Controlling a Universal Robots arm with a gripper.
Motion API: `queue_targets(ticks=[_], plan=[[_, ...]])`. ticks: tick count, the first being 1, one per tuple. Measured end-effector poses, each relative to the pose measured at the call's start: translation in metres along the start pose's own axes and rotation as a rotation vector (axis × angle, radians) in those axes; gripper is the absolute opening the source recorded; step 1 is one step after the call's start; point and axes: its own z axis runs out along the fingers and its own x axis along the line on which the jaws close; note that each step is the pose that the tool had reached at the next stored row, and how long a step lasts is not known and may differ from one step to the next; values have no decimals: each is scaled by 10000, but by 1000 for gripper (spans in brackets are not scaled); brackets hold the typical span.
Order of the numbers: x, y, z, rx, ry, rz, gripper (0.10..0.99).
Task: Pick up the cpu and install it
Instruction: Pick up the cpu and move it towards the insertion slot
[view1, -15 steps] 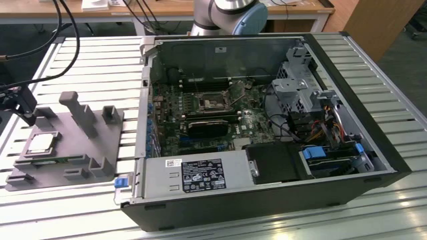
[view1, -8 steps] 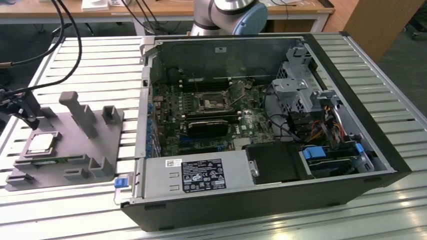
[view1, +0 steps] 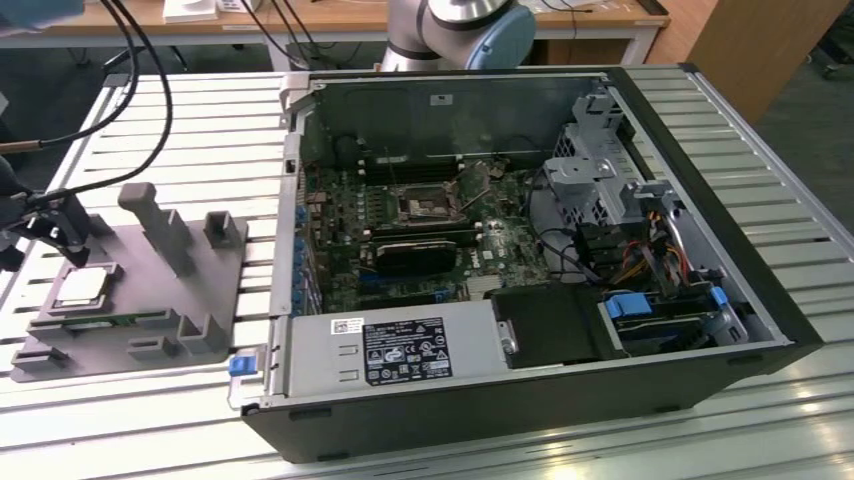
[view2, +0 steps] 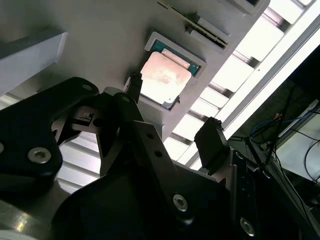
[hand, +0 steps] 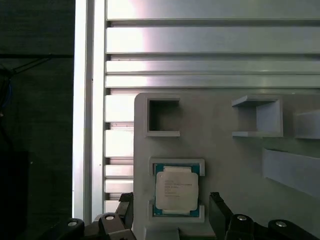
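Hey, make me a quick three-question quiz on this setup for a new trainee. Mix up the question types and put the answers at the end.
1. True or false: the claw is shut on the cpu.
2. Where does the cpu lie? A) in the motherboard socket; B) in a recess of the grey holder; C) on the bare table slats.
3. Fill in: the grey holder stands on the exterior view's ____ of the open computer case.

Key
1. False: the claw is open, with one finger on each side of the cpu.
2. B.
3. Left.
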Motion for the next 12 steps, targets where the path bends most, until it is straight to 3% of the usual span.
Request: queue_targets(ticks=[8,12], plan=[[-18,-7,143,0,3,-31,706],[-29,-15,168,1,5,-32,718]])
